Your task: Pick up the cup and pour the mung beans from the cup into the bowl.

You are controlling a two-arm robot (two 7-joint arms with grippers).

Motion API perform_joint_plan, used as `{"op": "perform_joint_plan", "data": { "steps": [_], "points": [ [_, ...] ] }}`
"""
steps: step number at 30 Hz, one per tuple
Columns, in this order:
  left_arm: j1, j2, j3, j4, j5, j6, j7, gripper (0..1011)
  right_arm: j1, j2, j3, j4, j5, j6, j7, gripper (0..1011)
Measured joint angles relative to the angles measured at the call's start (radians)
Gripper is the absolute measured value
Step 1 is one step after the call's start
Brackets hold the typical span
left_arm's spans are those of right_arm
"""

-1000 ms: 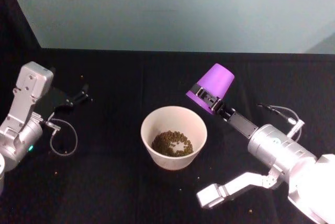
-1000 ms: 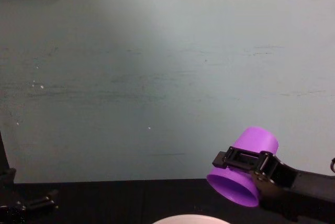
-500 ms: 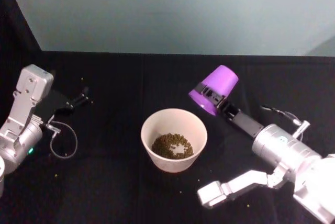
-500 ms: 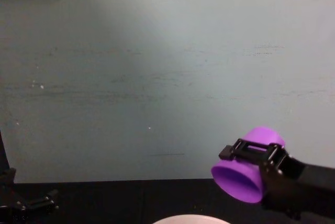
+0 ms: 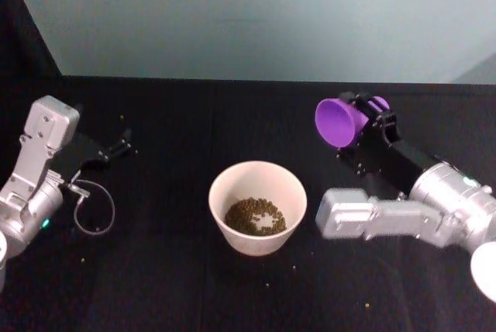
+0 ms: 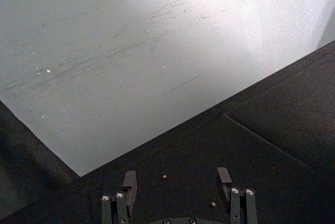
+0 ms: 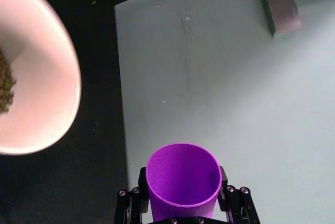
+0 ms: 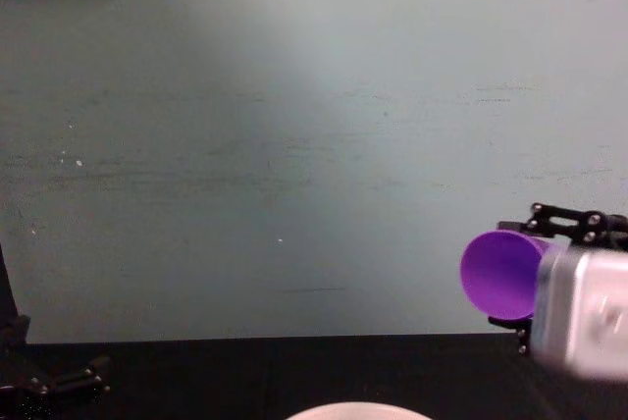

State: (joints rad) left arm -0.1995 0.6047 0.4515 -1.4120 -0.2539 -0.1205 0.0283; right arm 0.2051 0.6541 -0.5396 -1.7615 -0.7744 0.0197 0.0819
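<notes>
Gripping the cup across its sides, the right gripper is holding it up off the black table, its fingers closed on the purple wall; the cup is lying on its side, its mouth facing toward 9 o'clock in the head view; it is hanging between 1 and 2 o'clock from the bowl, near it but apart from it and not over it; the bowl is standing upright near the middle of the table, and the mung beans are lying in a heap in its bottom; the left gripper is resting low over the table at about 10 o'clock from the bowl, well apart from it, its fingers standing spread with bare cloth between them; a few loose beans are lying on the table around 6 o'clock from the bowl.
</notes>
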Motion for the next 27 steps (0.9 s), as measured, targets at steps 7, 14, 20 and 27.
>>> {"op": "perform_joint_plan", "data": {
  "steps": [7,14,20,27],
  "points": [
    [0.0,0.0,0.0,0.0,0.0,0.0,0.0,1000,-0.042,-0.061,0.141,0.052,0.359,-0.078,0.097,735],
    [0.0,0.0,0.0,0.0,0.0,0.0,0.0,1000,-0.048,-0.115,0.232,0.144,0.658,-0.134,0.243,735],
    [0.0,0.0,0.0,0.0,0.0,0.0,0.0,1000,-0.036,-0.14,0.269,0.228,0.835,-0.147,0.362,735],
    [0.0,0.0,0.0,0.0,0.0,0.0,0.0,1000,-0.034,-0.164,0.291,0.314,0.988,-0.178,0.434,735]
  ]
}}
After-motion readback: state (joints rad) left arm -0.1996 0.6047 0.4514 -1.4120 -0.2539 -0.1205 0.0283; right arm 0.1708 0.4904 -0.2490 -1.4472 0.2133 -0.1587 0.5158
